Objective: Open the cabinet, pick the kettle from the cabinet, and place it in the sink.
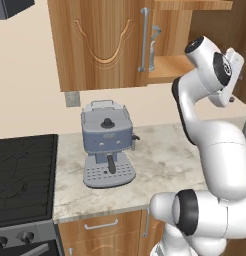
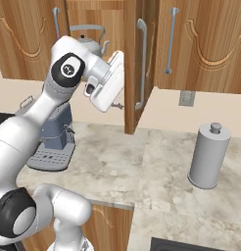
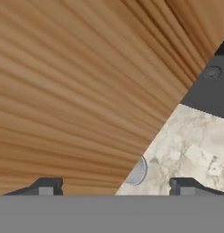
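Observation:
The cabinet's left door (image 1: 100, 45) is closed, while its right door (image 2: 134, 63) stands swung out over the counter, its silver bar handle (image 2: 141, 63) facing right. On the shelf inside sits the silver kettle (image 2: 90, 44), partly hidden by my arm; a sliver of the kettle (image 1: 153, 47) shows past the left door's handle. My gripper (image 2: 115, 100) is open just left of the open door, below the kettle's shelf. In the hand view my gripper (image 3: 116, 186) holds nothing, with the door's wood (image 3: 77, 91) close ahead. A strip of the black sink (image 2: 191, 244) shows at the bottom.
A blue-grey coffee machine (image 1: 107, 145) stands on the marble counter (image 1: 165, 160) below the cabinet. A tall grey cylinder with a knob (image 2: 208, 157) stands to the right. The black stovetop (image 1: 22, 175) lies at the left. Another closed wood cabinet (image 2: 205, 44) hangs to the right.

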Robot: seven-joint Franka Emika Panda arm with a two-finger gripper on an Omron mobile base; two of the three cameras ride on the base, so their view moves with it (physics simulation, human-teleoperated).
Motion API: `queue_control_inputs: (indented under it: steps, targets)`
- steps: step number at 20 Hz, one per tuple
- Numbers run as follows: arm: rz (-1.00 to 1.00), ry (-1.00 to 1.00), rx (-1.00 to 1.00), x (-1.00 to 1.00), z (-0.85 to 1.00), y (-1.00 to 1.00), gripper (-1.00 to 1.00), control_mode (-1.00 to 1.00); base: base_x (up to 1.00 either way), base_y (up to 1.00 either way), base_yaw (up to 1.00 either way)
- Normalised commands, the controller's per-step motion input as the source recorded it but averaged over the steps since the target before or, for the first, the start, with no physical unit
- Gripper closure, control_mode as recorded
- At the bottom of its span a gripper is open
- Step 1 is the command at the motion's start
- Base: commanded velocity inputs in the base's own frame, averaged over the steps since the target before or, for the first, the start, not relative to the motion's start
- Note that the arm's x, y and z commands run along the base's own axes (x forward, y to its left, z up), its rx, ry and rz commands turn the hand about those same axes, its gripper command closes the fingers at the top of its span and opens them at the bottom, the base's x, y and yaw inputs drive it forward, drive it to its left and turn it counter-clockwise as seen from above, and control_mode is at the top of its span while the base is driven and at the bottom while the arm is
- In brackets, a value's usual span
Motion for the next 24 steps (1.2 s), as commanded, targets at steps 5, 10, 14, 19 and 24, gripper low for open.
queue_control_inputs:
  steps: [5, 10, 14, 19, 24]
  targets:
    - [-0.11, 0.00, 0.00, -0.09, 0.00, -0.44, -1.00, -1.00, 0.00, 0.00, 0.00]
    - [-0.10, 0.00, -0.02, -0.06, 0.00, -0.36, -1.00, -1.00, 0.00, 0.00, 0.00]
    - [-0.10, 0.00, -0.02, -0.02, 0.00, -0.27, -1.00, -1.00, 0.00, 0.00, 0.00]
    - [-0.05, 0.00, 0.00, -0.07, 0.00, 0.03, -1.00, -1.00, 0.00, 0.00, 0.00]
    - [0.01, 0.00, 0.00, -0.10, 0.10, 0.35, -1.00, -1.00, 0.00, 0.00, 0.00]
